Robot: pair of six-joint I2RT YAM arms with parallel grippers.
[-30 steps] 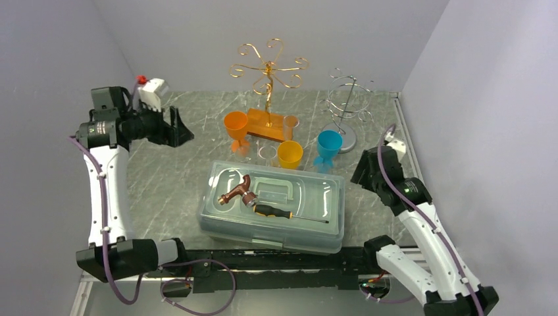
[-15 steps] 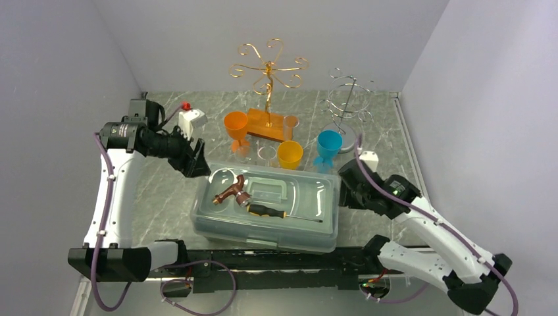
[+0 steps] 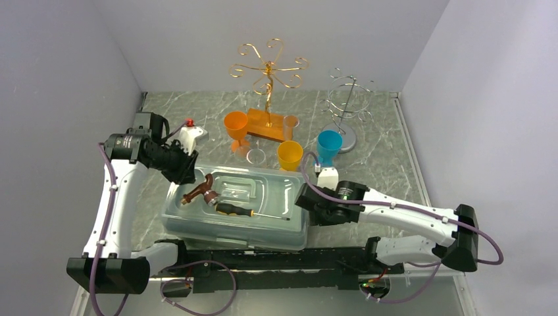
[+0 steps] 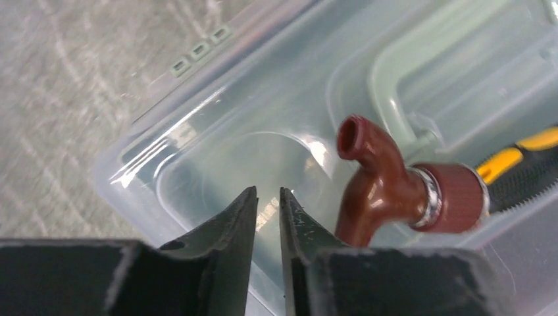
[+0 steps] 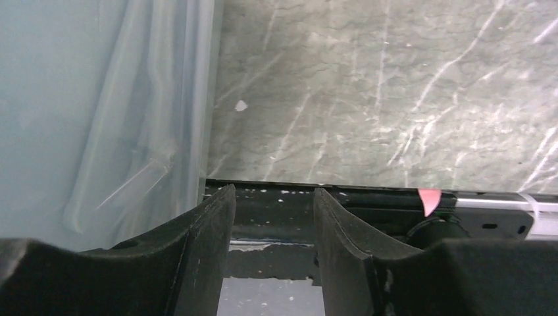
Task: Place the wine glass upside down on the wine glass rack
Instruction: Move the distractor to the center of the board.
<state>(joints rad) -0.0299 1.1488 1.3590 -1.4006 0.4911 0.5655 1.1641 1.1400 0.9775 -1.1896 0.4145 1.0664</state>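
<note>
Orange [image 3: 235, 125], yellow [image 3: 289, 155] and blue [image 3: 328, 145] wine glasses stand upright at the back of the table, with a small clear one [image 3: 255, 157] between them. Behind them rise a gold wire rack [image 3: 268, 66] and a silver wire rack [image 3: 347, 99], both bare. My left gripper [image 3: 186, 172] [image 4: 268, 192] hovers at the far left corner of a clear plastic box [image 3: 230, 232], jaws only a narrow gap apart with nothing between. My right gripper [image 3: 304, 201] [image 5: 273, 191] is open beside the box's right end, holding nothing.
On the box lid lie a brown tap fitting [image 3: 201, 191] [image 4: 381, 178] and a yellow-black screwdriver [image 3: 243, 210]. An orange wooden base [image 3: 266, 126] sits under the gold rack. Grey walls close in the marble table on three sides.
The box has slid left across the table. My right arm swung down and in to its right end, the left arm came down to its far left corner, and the left jaws narrowed.
</note>
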